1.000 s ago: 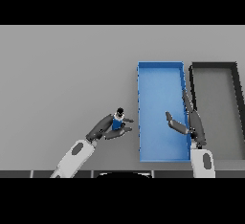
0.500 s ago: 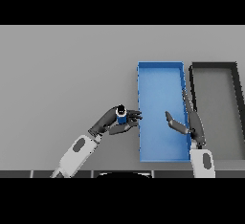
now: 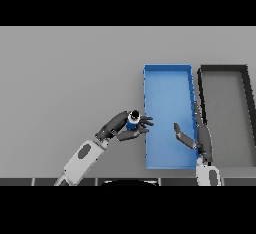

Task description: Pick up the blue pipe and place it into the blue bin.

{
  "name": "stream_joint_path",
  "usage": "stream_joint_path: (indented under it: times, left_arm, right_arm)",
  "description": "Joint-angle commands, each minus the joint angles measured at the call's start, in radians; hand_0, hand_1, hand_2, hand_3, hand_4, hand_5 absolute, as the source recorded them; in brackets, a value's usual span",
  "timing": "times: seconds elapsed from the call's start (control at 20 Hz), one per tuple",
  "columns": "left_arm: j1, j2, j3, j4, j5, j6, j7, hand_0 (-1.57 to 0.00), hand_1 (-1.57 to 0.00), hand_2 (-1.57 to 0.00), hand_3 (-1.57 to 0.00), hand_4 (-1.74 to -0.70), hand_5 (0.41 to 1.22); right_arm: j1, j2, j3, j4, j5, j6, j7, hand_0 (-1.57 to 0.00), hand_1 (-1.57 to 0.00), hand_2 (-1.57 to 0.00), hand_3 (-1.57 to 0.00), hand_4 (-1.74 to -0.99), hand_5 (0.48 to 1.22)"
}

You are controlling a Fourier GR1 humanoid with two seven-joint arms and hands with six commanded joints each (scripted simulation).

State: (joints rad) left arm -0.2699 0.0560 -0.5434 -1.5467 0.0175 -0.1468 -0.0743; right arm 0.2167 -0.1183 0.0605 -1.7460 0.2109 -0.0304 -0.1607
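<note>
The left hand (image 3: 121, 126), fingers curled around the blue pipe (image 3: 132, 123), holds it just beside the blue bin's (image 3: 167, 68) near-left wall; next, carry it over the wall and release.

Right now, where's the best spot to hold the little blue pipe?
Around its blue middle, from the sides, as the left hand does now. The blue pipe stands roughly upright with a dark end on top, so fingers wrapping the body leave both ends free for dropping into the blue bin.
</note>
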Motion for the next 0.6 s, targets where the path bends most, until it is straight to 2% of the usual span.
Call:
stream_joint_path:
  times: [0.0,0.1,0.2,0.25,0.35,0.45,0.55]
  left_arm:
    - [0.009,0.009,0.003,-0.016,0.005,-0.009,-0.004,-1.57,-1.57,-1.57,-1.57,-1.47,1.220]
    - [0.011,-0.003,0.002,-0.008,-0.010,-0.010,0.000,-1.57,-1.57,-1.57,-1.57,-1.47,1.220]
    - [0.009,-0.005,0.007,-0.018,-0.013,-0.021,0.010,-1.57,-1.57,-1.57,-1.57,-1.47,1.220]
    - [0.007,-0.012,0.010,-0.017,-0.014,-0.024,0.017,-1.57,-1.57,-1.57,-1.57,-1.47,1.220]
    - [-0.003,-0.016,0.021,-0.006,-0.023,-0.032,0.032,-1.57,-1.57,-1.57,-1.57,-1.47,1.221]
    - [0.007,-0.026,0.022,-0.010,-0.023,-0.044,0.023,-1.57,-1.57,-1.57,-1.57,-1.47,1.221]
    - [0.001,-0.029,0.031,-0.012,-0.029,-0.053,0.032,-1.57,-1.57,-1.57,-1.57,-1.47,1.221]
  right_arm:
    - [0.064,0.037,0.015,-0.042,0.032,-0.045,-0.001,0.00,0.00,0.00,0.00,-1.138,0.643]
    - [0.208,0.124,0.051,-0.122,0.100,-0.137,-0.012,0.00,0.00,0.00,0.00,-1.188,0.643]
    - [0.263,0.166,0.077,-0.183,0.153,-0.187,0.012,0.00,0.00,0.00,0.00,-1.184,0.642]
    - [0.289,0.174,0.088,-0.203,0.152,-0.186,-0.008,0.00,0.00,-0.02,0.00,-1.187,0.642]
    - [0.304,0.175,0.104,-0.259,0.020,-0.096,-0.075,0.00,-0.01,-0.07,0.00,-1.198,0.641]
    - [0.290,0.119,0.108,-0.342,-0.092,0.010,-0.007,0.00,-0.03,-0.11,0.00,-1.209,0.609]
    - [0.245,0.065,0.116,-0.365,-0.155,0.098,0.135,0.00,-0.02,-0.12,0.00,-1.224,0.600]
